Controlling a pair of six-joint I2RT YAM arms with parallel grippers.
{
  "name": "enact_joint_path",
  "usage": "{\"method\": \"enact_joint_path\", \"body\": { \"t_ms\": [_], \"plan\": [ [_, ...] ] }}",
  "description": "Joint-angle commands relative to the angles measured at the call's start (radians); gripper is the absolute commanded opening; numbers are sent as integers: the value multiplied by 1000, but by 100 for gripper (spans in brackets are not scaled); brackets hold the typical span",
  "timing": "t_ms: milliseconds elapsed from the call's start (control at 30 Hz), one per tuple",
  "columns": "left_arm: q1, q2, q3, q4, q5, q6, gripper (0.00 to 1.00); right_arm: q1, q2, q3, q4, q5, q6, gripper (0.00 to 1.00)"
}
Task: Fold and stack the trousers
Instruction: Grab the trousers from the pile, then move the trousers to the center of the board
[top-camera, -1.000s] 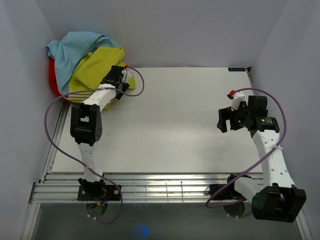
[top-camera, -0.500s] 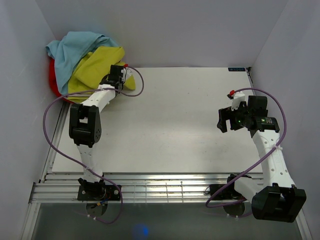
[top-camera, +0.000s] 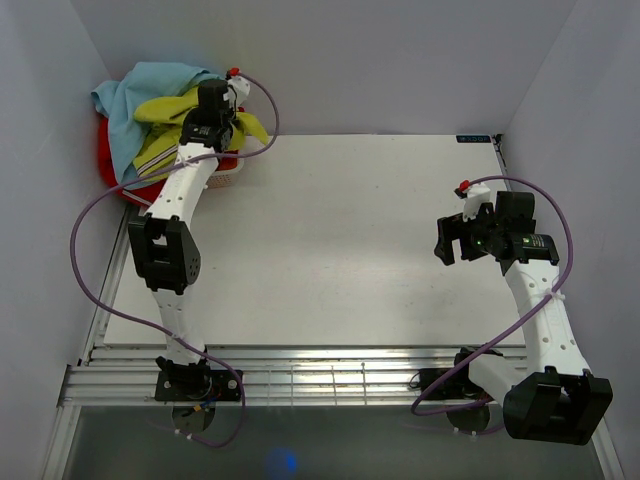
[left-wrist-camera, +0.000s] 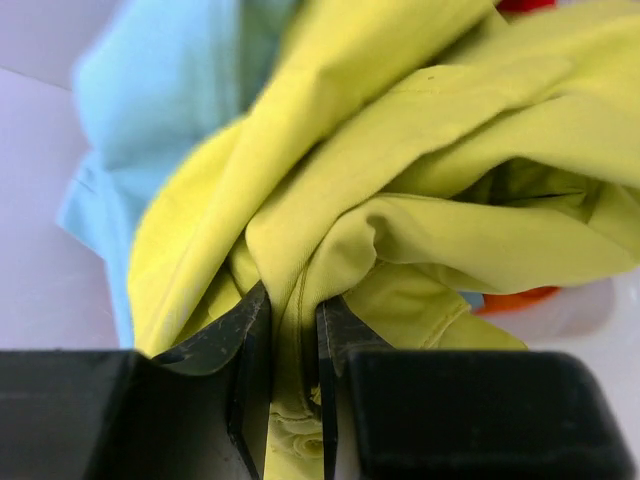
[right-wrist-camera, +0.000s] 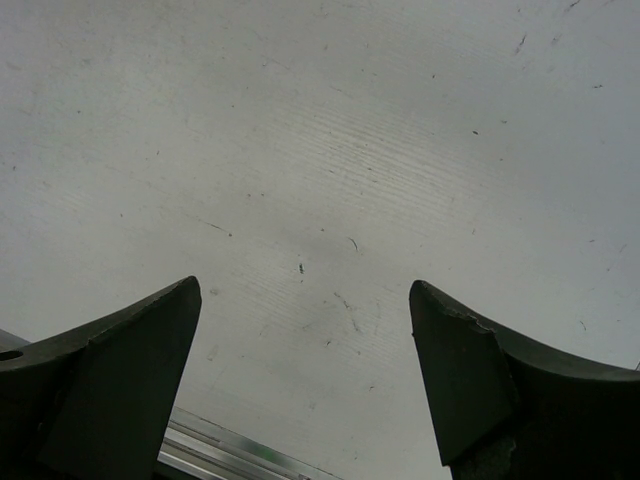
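Two arms show in the top external view. The left tool (top-camera: 214, 130) reaches into the heap of clothes at 11 o'clock, off the far-left corner of the surface (top-camera: 350, 230). There the trousers (top-camera: 160, 140) lie bunched, with a light blue garment (top-camera: 135, 90) lying partly beneath them toward 12 o'clock and a red garment (top-camera: 108, 160) at the heap's 9 o'clock side. The right tool (top-camera: 447, 240) hovers over bare surface at 3 o'clock, well apart from any cloth.

From the left wrist view, the left tool (left-wrist-camera: 293, 330) is clenched on a fold of the trousers (left-wrist-camera: 430, 130). The yellow-green cloth is pinched between the two dark fingers (left-wrist-camera: 250, 340), the jaws nearly together, and it fans out toward 12 and 3 o'clock. The light blue garment (left-wrist-camera: 150, 90) sits at 10 o'clock, touching the trousers, and a sliver of the red garment (left-wrist-camera: 510, 298) peeks out at 4 o'clock.

From the right wrist view, the right tool (right-wrist-camera: 305, 340) is released, its fingers spread wide with nothing between them and only bare surface (right-wrist-camera: 350, 150) beneath.

By my judgement the task is barely begun. The trousers are gripped but not yet clear of the heap, nothing is spread flat, no fold is made and no stack exists. What remains is drawing them free of the other garments, laying them out on the surface, folding and stacking.
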Motion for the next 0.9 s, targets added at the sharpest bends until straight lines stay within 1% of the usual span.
{"method": "enact_joint_path", "body": {
  "t_ms": [0, 200, 267, 367, 400, 433, 533, 633, 700, 767, 867],
  "plan": [
    [1, -105, 113, 197, 45, 23, 0, -2, -6, 6, 18, 7, -11, 90],
    [-23, -116, 225, 209, 120, -6, 0, -2, -1, 8, 31, 10, -2, 90],
    [-25, -131, 246, 191, 170, -62, 0, -2, 3, 11, 37, 10, 4, 90],
    [-28, -189, 227, 180, 270, -153, 0, -2, 8, 16, 45, 10, 15, 90],
    [-34, -208, 213, 183, 288, -168, 0, -2, 11, 16, 50, 10, 18, 90],
    [-36, -241, 184, 182, 336, -181, 0, -2, 13, 16, 51, 10, 20, 90],
    [-51, -290, 139, 190, 391, -208, 0, -2, 16, 19, 51, 13, 23, 90],
    [-56, -314, 131, 173, 433, -259, 0, -2, 16, 22, 50, 13, 26, 90],
    [-57, -336, 125, 160, 497, -289, 0, -2, 16, 25, 50, 13, 27, 90],
    [-57, -359, 110, 148, 610, -332, 0, -2, 16, 26, 50, 13, 30, 90],
    [-68, -378, 85, 116, 712, -386, 0, -2, 20, 31, 45, 15, 35, 90]
  ]
}}
